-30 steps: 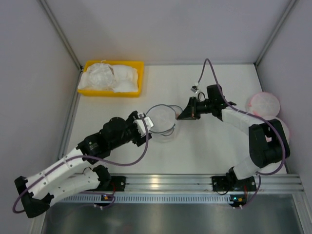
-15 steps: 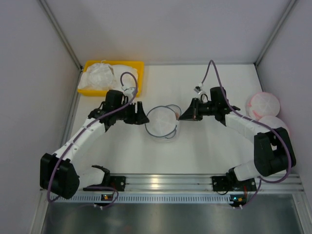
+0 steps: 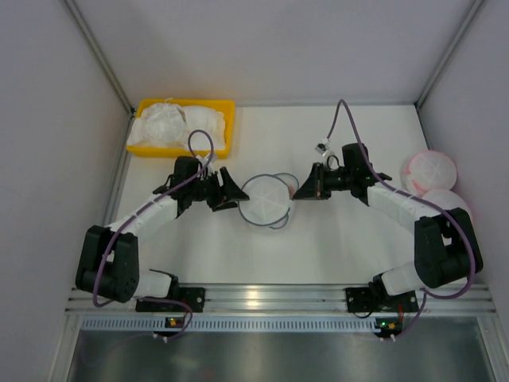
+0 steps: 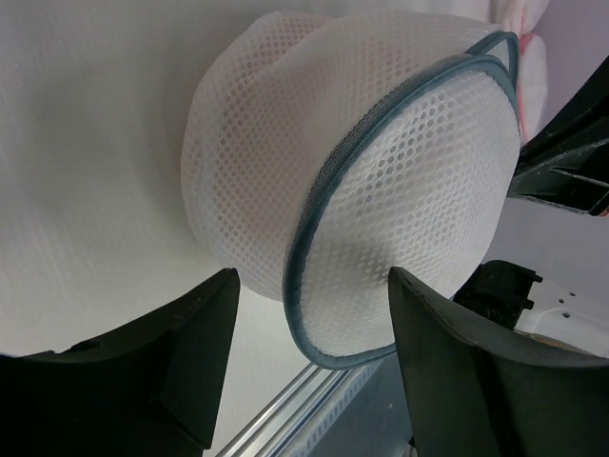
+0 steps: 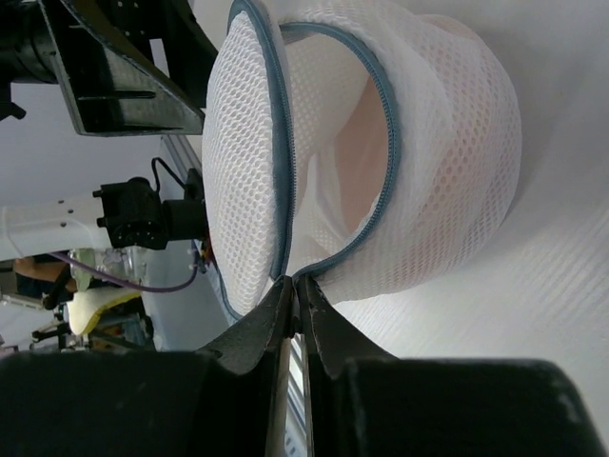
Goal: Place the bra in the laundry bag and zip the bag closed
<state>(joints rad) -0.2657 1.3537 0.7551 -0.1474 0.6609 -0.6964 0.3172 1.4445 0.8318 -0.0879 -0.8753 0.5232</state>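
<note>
The laundry bag sits near the middle of the worktop, standing up on its base, its round lid facing up, with an arm reaching in from either side. Its dark grey zipper rim is partly undone, so the two mesh halves gape apart along the upper edge.

In the right wrist view, a pale pink surface shows through that gap. This is the bra, tucked inside the bag's mesh shell.

The right pincer is at the bag's 3 o'clock. Its fingers are pressed together with no gap between them, nipping the grey rim where the two zipper lines meet. Whether it has the zipper pull or only the tape cannot be told.

The left pincer is at the bag's 9 o'clock with its fingers spread wide. In its own wrist view the rounded mesh and the grey rim fill the space ahead of the two dark fingers, and the rim's lowest curve dips between their tips. It is just beside the bag, though contact cannot be judged.

At 11 o'clock on the worktop a yellow tray holds lumpy white garments. Two round pink-rimmed pouches lie at the 3 o'clock edge, well apart from the bag.
</note>
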